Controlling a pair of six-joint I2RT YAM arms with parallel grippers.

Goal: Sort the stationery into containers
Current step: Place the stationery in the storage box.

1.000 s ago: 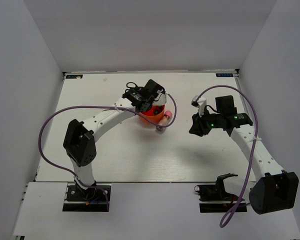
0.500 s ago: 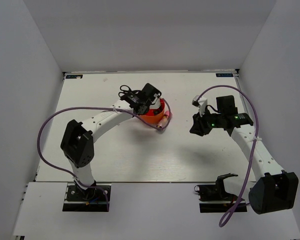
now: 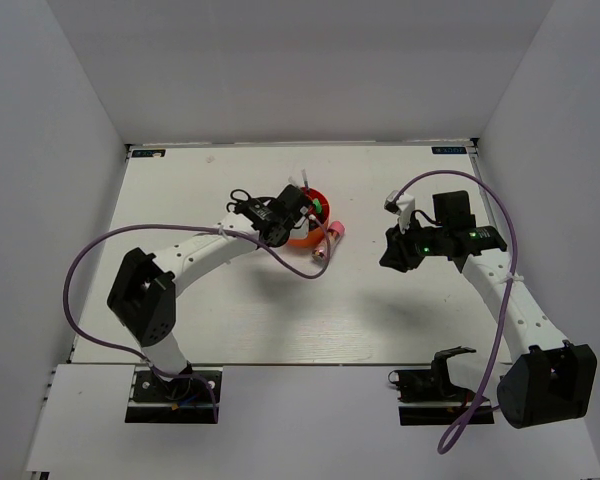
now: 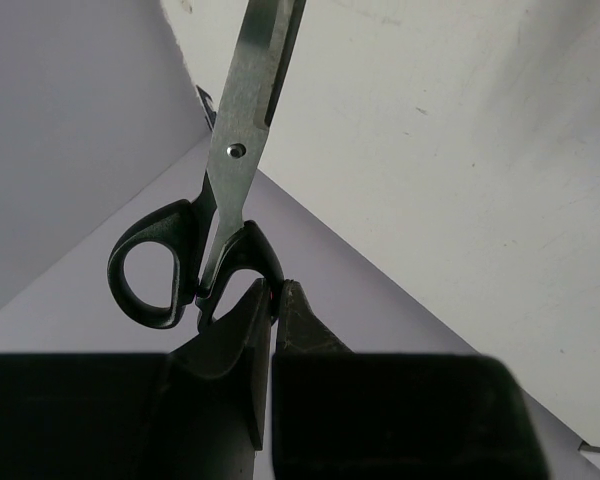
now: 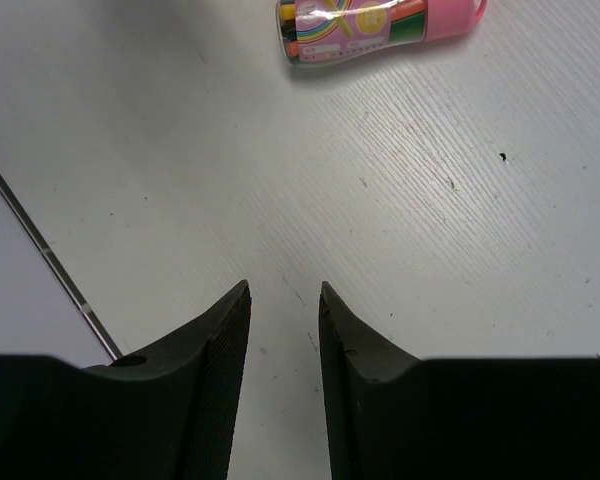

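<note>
My left gripper (image 3: 255, 207) is shut on one handle loop of the black-handled scissors (image 4: 230, 150). They hang in the air just left of the orange tub (image 3: 305, 238), with the blades pointing away from the fingers. In the left wrist view the pads (image 4: 242, 320) pinch the handle at its rim. A white pen and green items stand in the tub. Right of it, the pink-capped clear tube (image 3: 327, 238) lies on the table, and the right wrist view shows it too (image 5: 380, 25). Farther right, my right gripper (image 3: 385, 258) hovers open and empty above bare table (image 5: 283, 290).
White walls close in the table at the back and on both sides. My left arm's purple cable (image 3: 90, 260) loops over the left side, and the right arm's cable (image 3: 495, 215) arcs over the right. A black joint of the right arm lies near the right base.
My left gripper has carried the scissors left and toward the near side, off the top of the tub, uncovering what stands in it. The right arm has not moved.
</note>
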